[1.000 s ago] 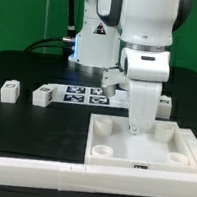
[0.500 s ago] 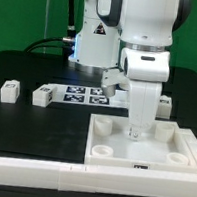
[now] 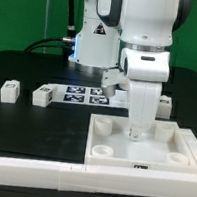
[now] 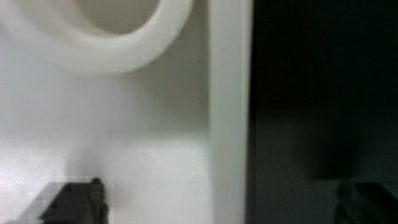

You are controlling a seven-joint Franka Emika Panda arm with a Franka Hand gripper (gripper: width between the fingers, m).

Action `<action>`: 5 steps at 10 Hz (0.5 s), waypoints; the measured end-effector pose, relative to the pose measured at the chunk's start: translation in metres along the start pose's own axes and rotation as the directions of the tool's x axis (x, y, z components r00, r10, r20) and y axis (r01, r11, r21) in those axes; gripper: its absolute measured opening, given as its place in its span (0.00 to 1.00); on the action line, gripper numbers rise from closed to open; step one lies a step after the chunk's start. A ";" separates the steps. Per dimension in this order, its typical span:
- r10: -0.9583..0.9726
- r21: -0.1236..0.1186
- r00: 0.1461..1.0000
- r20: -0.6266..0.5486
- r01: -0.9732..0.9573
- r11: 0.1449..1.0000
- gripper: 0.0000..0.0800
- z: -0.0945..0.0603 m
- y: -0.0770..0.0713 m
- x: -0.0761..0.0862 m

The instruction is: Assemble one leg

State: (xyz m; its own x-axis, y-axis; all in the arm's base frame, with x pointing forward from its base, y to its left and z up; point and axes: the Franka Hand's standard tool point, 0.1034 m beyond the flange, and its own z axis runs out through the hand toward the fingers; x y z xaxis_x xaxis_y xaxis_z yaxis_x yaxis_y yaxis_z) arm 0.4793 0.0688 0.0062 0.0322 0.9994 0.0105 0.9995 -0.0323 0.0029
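From where I stand, the exterior view has the big white arm [image 3: 144, 42] filling the middle and blocking much of what lies behind it. Its pincer [image 3: 135, 131] points straight down over the far part of the tabletop [image 3: 145, 153], the large flat white square piece with round sockets [image 3: 101, 146] in its corners. From this side I cannot tell how wide the fingers stand.

Three small tagged blocks sit on the black desk [image 3: 19, 71], all apart from the pincer. The outer leg [image 3: 9, 92] and the second leg [image 3: 41, 95] are side by side, well off to the exterior view's left. The right-hand leg [image 3: 164, 103] is just beyond the tabletop's far edge, partly hidden by the arm.

The marker board [image 3: 79, 94] lies flat between the second leg and the arm. A long white rail [image 3: 27, 168] runs along the near side.

The wrist view looks down close on the tabletop's white face, one round socket [image 4: 111, 22] and its straight edge, with dark desk beyond. The two dark fingertips [image 4: 71, 201] are spread wide. One is over the white face and the other over the desk, with the edge between them. Nothing is held, and no leg shows here.
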 end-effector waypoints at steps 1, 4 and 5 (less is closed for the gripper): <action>0.013 -0.005 1.000 0.001 -0.013 1.000 0.81 -0.004 -0.001 0.000; 0.067 -0.035 0.998 0.002 -0.067 0.997 0.81 -0.027 -0.016 -0.001; 0.070 -0.038 0.998 0.003 -0.070 0.997 0.81 -0.030 -0.017 0.000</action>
State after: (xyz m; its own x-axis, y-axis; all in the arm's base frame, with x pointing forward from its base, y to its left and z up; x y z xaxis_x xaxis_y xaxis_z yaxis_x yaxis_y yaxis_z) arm 0.4626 0.0691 0.0358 0.1018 0.9948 0.0079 0.9940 -0.1021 0.0404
